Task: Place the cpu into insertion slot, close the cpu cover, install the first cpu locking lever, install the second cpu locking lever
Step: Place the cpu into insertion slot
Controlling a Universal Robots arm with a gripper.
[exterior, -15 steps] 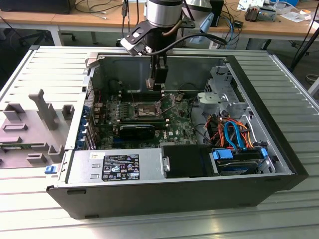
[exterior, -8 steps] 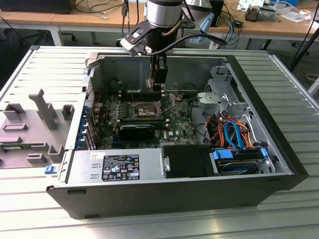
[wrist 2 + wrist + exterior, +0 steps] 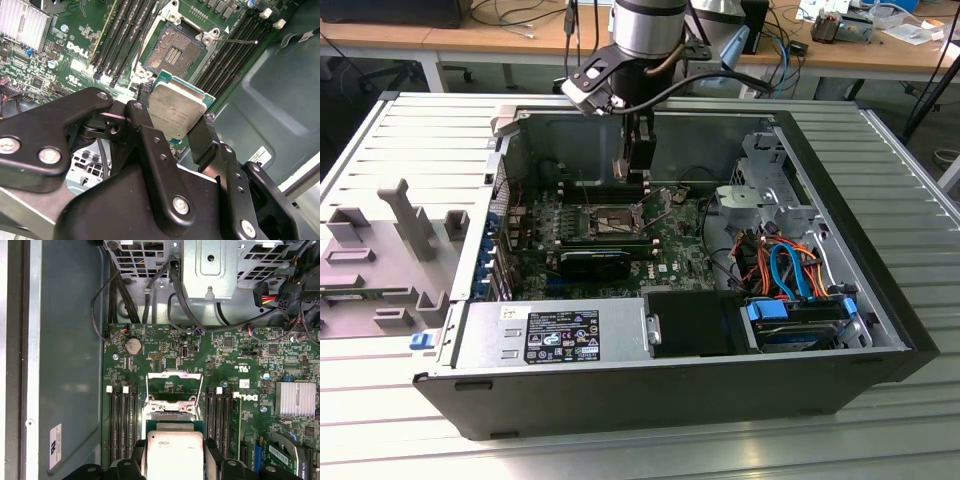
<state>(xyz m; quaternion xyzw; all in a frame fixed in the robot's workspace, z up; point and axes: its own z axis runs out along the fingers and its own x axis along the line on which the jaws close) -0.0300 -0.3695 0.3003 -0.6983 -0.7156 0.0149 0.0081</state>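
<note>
Hidden / cut off: in the first wrist view the near part of the square dark insertion slot with its silvery rim [image 3: 172,411] is covered by the chip. The claw's black body runs off the picture edge in both wrist views. In the exterior view the arm's upper links are cut off at the picture edge.

Arm pose: the arm comes straight down into the open dark-grey computer case [image 3: 670,385], which lies on the ribbed silver-grey metal table [image 3: 910,425]. Its wrist points down. The claw [image 3: 638,168] hangs above the green motherboard [image 3: 665,245], clear of its surface.

Claw state: the two black fingers [image 3: 200,142] pinch the small flat square cpu with a dull silver-grey metal top [image 3: 177,112] by opposite edges, top face towards the camera.

Cpu position: held in the air, not seated. In the second wrist view the insertion slot [image 3: 172,50] lies open and bare beyond it, contact field exposed.

Cpu cover: the thin silvery metal frame plate with a square cut-out [image 3: 175,373] is swung up off the slot, with green board showing through the cut-out.

A thin silvery wire lever [image 3: 235,41] sticks out sideways from the slot's corner, unlatched.
</note>
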